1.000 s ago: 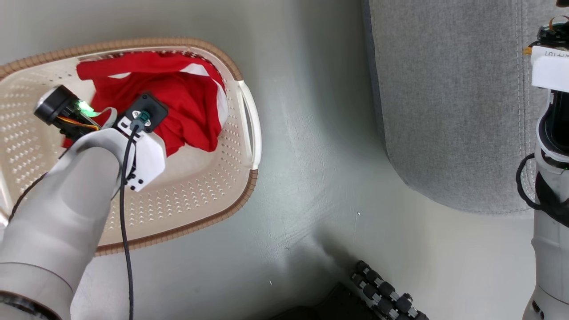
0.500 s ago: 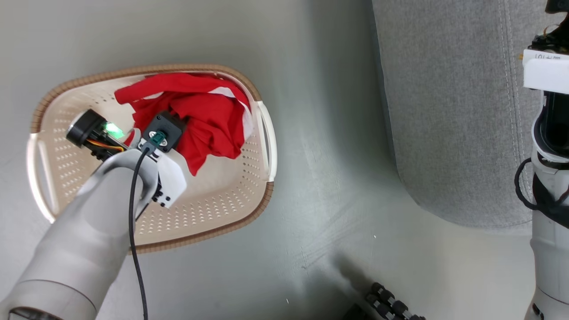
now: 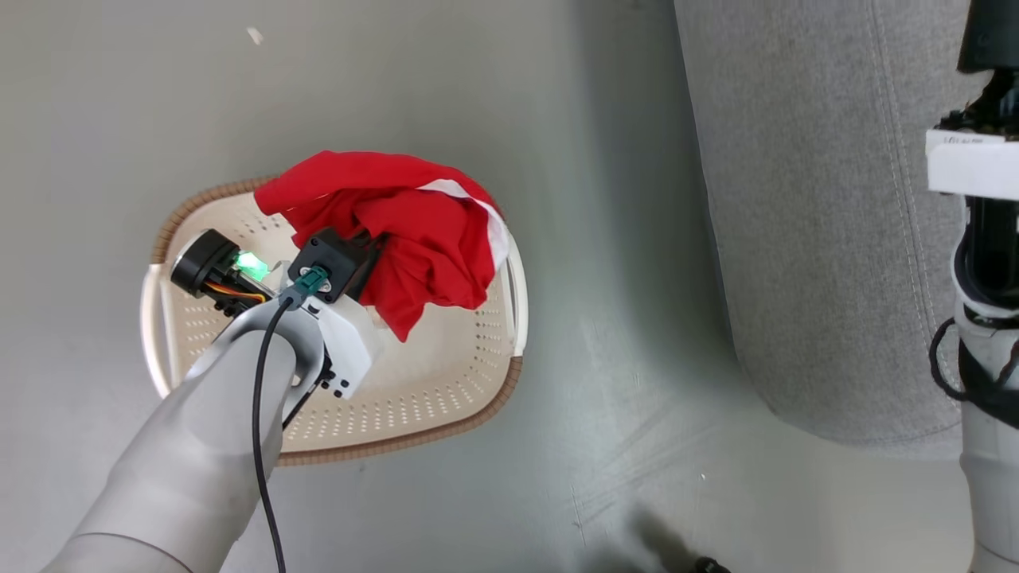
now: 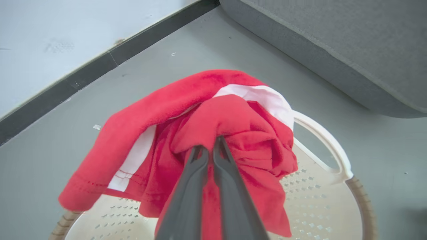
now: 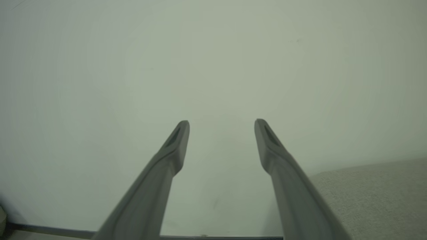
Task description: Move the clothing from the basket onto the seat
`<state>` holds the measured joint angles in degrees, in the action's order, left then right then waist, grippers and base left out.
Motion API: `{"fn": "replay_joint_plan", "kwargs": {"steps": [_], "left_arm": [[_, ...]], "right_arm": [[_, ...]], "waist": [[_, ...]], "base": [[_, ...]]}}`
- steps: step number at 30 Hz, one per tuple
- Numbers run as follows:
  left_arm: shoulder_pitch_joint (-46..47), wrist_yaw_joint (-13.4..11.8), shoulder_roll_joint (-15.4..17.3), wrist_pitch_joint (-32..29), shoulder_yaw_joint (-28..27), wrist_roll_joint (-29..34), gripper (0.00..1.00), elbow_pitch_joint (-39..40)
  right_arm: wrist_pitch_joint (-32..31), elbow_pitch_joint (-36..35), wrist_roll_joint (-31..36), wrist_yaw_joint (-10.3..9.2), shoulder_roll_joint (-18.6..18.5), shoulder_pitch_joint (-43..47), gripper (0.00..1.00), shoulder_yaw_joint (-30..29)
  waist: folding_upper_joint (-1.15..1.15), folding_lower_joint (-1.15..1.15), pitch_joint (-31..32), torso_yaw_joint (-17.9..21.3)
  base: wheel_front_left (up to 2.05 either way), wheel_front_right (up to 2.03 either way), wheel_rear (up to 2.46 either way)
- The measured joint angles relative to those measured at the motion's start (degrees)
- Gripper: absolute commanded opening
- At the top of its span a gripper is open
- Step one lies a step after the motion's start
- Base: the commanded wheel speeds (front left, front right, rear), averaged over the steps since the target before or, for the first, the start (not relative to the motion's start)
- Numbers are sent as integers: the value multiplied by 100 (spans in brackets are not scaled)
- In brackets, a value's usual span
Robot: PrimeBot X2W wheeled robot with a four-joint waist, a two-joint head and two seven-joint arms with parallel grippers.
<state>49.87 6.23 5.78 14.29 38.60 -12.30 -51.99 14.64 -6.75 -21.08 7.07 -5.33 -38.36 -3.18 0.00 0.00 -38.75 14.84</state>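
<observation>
The red clothing (image 3: 414,231) with white trim hangs bunched above the cream basket (image 3: 446,390), lifted off its floor. In the left wrist view my left gripper (image 4: 210,148) is shut on a fold of the clothing (image 4: 206,113), which drapes over the basket (image 4: 320,206). In the head view the left wrist sits over the basket and partly hides the fingers. The grey seat (image 3: 812,199) lies to the right, its edge showing as the seat (image 4: 333,43) in the left wrist view. My right gripper (image 5: 222,128) stands open and empty, facing a pale wall.
Grey floor (image 3: 605,446) separates the basket from the seat. A dark skirting strip (image 4: 83,76) runs along the wall behind the basket. My right arm (image 3: 983,263) stands upright over the seat's right part. A corner of grey upholstery (image 5: 373,196) shows low in the right wrist view.
The head camera has risen, so the basket looks smaller and more central. The left gripper has lifted the clothing up off the basket floor. The right gripper stays open.
</observation>
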Motion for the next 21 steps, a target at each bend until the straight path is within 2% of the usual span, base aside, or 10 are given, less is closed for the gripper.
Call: {"fn": "replay_joint_plan", "kwargs": {"steps": [21], "left_arm": [[-701,-3,-46,2,-636,-548,0,1514]], "right_arm": [[0,459,-1,0,-210,834,100,172]], "waist": [[0,0,1229,-426]], "base": [[0,0,0]]}}
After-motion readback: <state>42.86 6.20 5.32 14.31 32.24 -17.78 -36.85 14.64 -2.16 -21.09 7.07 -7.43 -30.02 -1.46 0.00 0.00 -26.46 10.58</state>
